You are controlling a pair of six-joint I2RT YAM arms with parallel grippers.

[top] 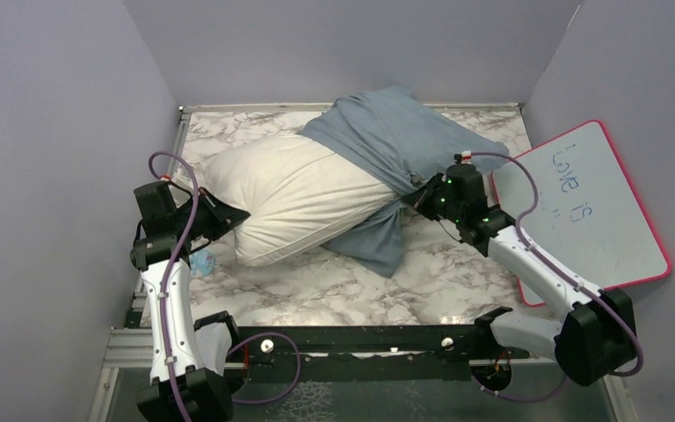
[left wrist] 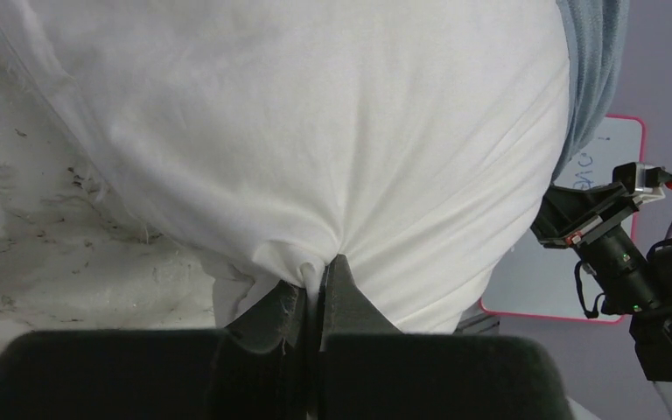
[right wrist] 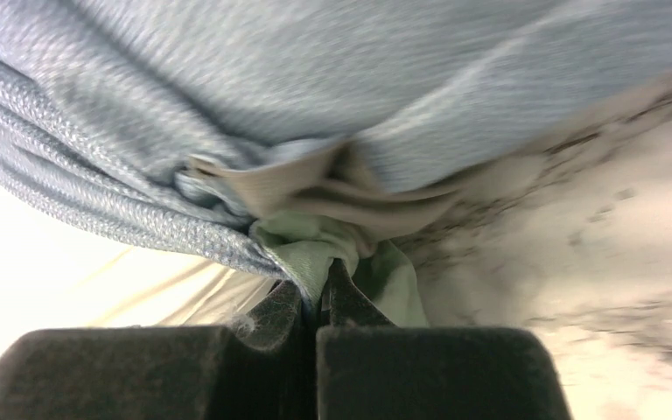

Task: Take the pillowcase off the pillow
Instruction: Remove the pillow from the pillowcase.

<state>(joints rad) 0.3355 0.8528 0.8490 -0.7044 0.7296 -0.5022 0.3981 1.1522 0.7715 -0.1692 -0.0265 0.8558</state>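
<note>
Pillowcase (top: 404, 132), grey-blue, sat bunched over the right-hand end of the pillow (top: 294, 198) in the upper centre of the top view, with much of the white cushion bare toward the left. It looked soft, light and limp, likely to drag on the stuffing rather than slide freely. The gathered hem near the frame's middle seemed the sensible place to hold.

The right gripper (right wrist: 319, 273) had its jaws closed tight on a fold of that hem, with green and cream cloth showing in the pinch. The left gripper (left wrist: 319, 273) was clamped on a tuck of the pillow's white cover at its left end, anchoring it.

Underneath lay a marble-patterned table (top: 334, 290), smooth and probably low in friction. Lilac-grey walls (top: 53, 132) boxed in three sides, and a pink-rimmed whiteboard (top: 589, 211) lay at the right of the frame, close beside the right arm.
</note>
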